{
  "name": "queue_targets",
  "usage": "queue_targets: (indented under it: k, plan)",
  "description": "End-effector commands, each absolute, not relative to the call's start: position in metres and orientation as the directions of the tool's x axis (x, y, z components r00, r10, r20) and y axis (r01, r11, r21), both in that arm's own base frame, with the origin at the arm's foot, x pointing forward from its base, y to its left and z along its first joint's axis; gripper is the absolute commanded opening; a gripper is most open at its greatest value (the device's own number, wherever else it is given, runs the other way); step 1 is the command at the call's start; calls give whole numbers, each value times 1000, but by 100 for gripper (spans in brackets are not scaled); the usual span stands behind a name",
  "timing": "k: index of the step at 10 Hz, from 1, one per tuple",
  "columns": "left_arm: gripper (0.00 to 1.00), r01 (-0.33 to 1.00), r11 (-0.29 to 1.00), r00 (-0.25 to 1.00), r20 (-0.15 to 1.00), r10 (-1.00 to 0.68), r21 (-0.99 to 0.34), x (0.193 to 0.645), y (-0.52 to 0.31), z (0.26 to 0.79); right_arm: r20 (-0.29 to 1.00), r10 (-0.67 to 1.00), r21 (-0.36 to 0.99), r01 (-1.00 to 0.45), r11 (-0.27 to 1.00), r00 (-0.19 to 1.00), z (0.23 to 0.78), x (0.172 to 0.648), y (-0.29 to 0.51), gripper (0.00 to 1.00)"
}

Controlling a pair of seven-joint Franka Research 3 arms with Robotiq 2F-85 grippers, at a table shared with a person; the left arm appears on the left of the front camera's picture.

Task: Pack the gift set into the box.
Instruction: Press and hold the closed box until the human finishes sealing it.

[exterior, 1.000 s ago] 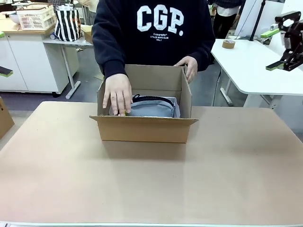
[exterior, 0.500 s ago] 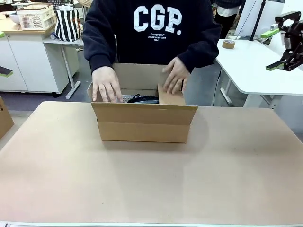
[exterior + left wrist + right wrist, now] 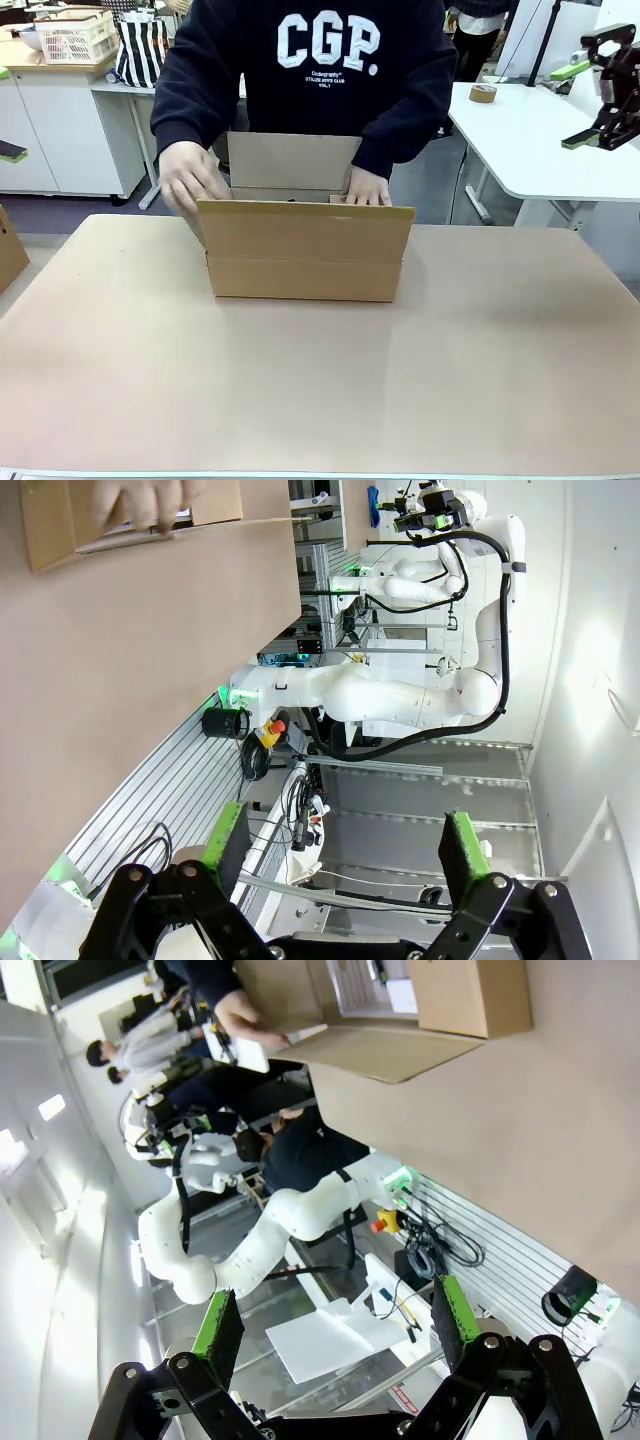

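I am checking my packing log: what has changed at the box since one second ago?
The near flap of the box, folded outward before, now stands upright and hides the grey pouch. The person's hand left the inside; both hands are now at the side flaps. The box stayed in place; left gripper and right gripper are open.

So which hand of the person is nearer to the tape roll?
Their left hand, at the end of the box toward the tape roll; their right hand is at the opposite end, farther from it.
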State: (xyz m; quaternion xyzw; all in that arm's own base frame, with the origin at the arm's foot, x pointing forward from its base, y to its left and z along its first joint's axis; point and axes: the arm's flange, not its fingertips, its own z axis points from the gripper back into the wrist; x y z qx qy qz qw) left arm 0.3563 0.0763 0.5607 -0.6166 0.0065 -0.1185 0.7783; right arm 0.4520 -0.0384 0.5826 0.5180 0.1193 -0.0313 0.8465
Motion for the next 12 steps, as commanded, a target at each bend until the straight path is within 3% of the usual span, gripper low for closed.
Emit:
queue_targets:
  k: [1,12]
  plan:
    - [100,174,215,973,134,-190,-961,355,76,562,-242,53,859,189,476,969,584,452,-38,100]
    - [100,174,215,973,134,-190,-961,355,76,562,-242,53,859,189,476,969,584,452,-38,100]
